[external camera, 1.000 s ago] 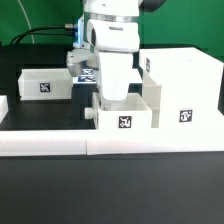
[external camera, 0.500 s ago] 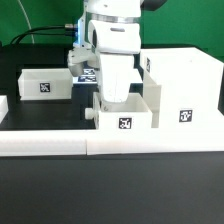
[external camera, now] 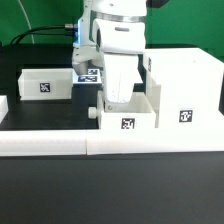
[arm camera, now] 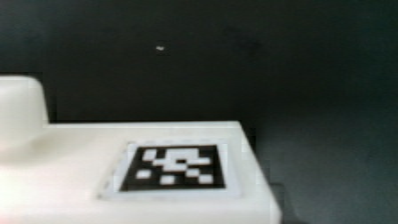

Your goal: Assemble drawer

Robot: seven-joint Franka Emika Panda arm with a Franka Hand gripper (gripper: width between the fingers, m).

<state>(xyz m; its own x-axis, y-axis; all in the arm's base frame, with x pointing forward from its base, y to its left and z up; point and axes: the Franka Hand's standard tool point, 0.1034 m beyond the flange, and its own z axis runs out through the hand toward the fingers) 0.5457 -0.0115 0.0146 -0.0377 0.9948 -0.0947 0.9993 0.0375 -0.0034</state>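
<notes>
A shallow white tray with a tag on its near wall and a knob on its end stands on the black table. It stands just short of the open side of the tall white box housing. My gripper reaches straight down into this tray and appears shut on it. The fingertips are hidden behind the near wall. The wrist view shows a tagged white face of the tray and a rounded white part, maybe the knob. A second tagged tray sits further back on the exterior view's left.
A long low white border wall runs along the front of the table. The marker board lies behind the arm. A small white part shows at the exterior view's left edge.
My gripper and the knobbed tray have shifted together a little to the exterior view's right, toward the box housing. The other parts have not moved.
</notes>
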